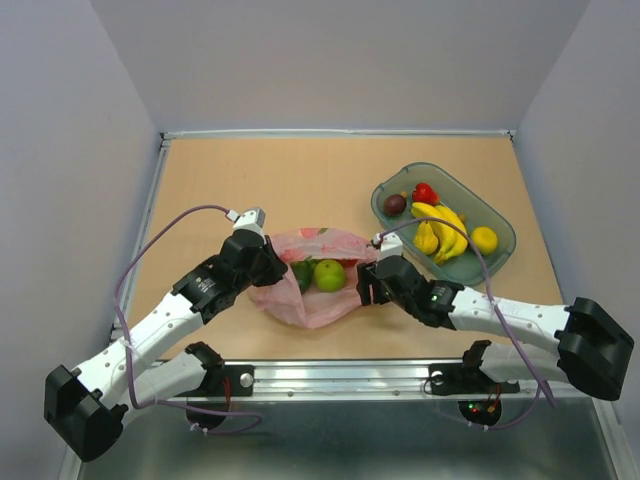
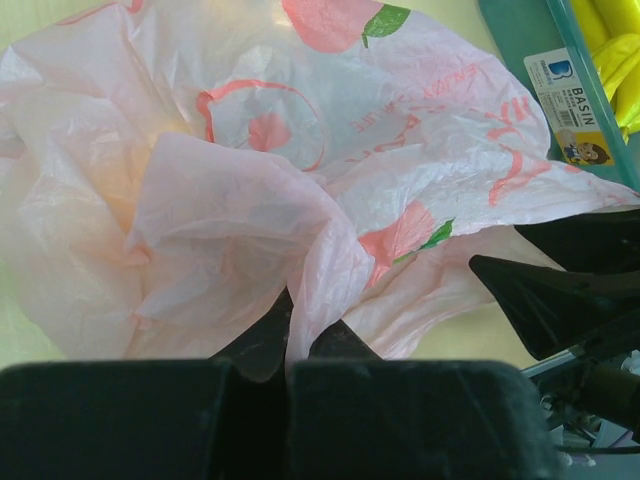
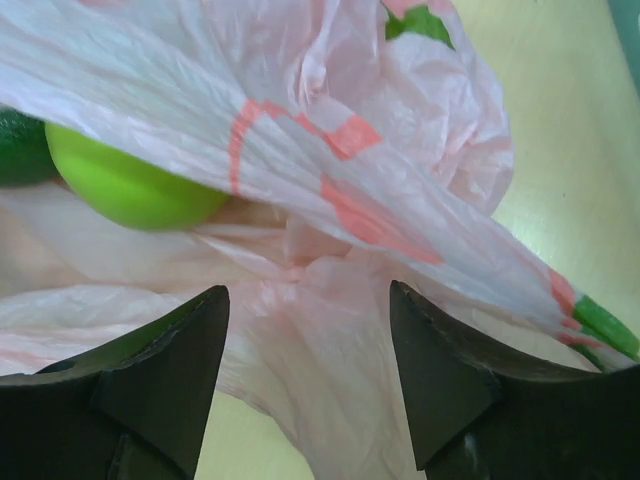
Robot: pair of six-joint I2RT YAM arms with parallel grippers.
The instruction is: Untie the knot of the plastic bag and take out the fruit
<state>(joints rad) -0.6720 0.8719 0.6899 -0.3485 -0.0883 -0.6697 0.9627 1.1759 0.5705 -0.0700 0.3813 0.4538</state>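
Note:
The pink plastic bag (image 1: 312, 298) lies crumpled at the table's middle, its mouth gaping upward. Inside it show a green apple (image 1: 329, 274) and a darker green fruit (image 1: 302, 271). My left gripper (image 1: 274, 268) is at the bag's left side, shut on a fold of the pink plastic (image 2: 300, 300). My right gripper (image 1: 364, 284) is at the bag's right side. It stands open with loose bag film (image 3: 320, 350) between its fingertips (image 3: 205, 315). The green apple (image 3: 125, 185) sits just beyond them under the film. The knot is out of view.
A grey-green tray (image 1: 500, 222) stands at the right rear. It holds yellow bananas (image 1: 440, 230), a red fruit (image 1: 425, 193), a dark purple fruit (image 1: 396, 204) and a yellow round fruit (image 1: 484, 239). Its labelled rim (image 2: 565, 100) lies close behind the bag.

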